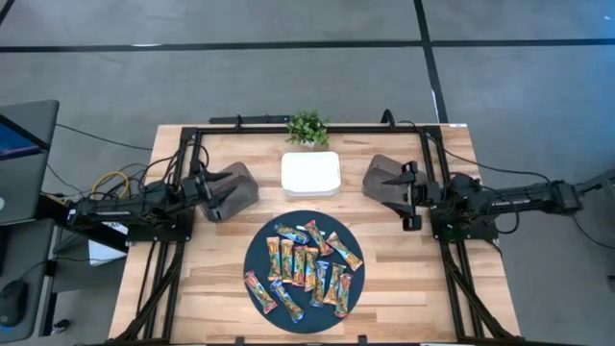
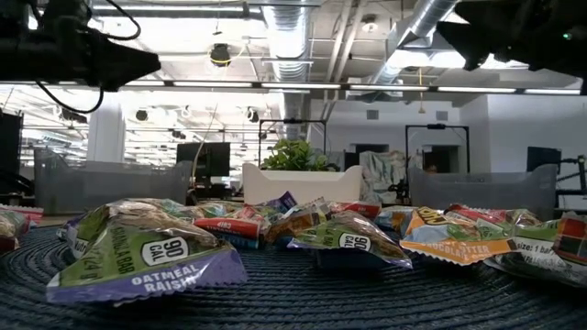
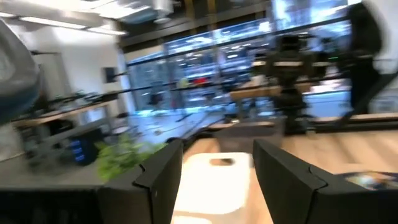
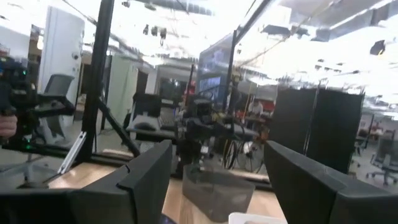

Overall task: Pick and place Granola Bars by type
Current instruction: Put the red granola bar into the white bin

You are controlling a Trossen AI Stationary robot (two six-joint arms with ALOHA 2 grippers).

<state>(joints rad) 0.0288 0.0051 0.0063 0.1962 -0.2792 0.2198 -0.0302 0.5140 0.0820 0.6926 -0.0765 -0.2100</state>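
Both claws, left claw [image 1: 252, 188] and right claw [image 1: 370, 180], hang spread and seemingly empty on either side of the white container, with the granola bars [image 1: 306, 266] heaped lower centre on the bench [image 1: 404, 279].

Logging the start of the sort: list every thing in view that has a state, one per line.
Granola bars: piled on the dark round mat, none held.
White container: upright, contents not visible.
Left gripper: open, empty, beside the left bin.
Right gripper: open, empty, by the right bin.
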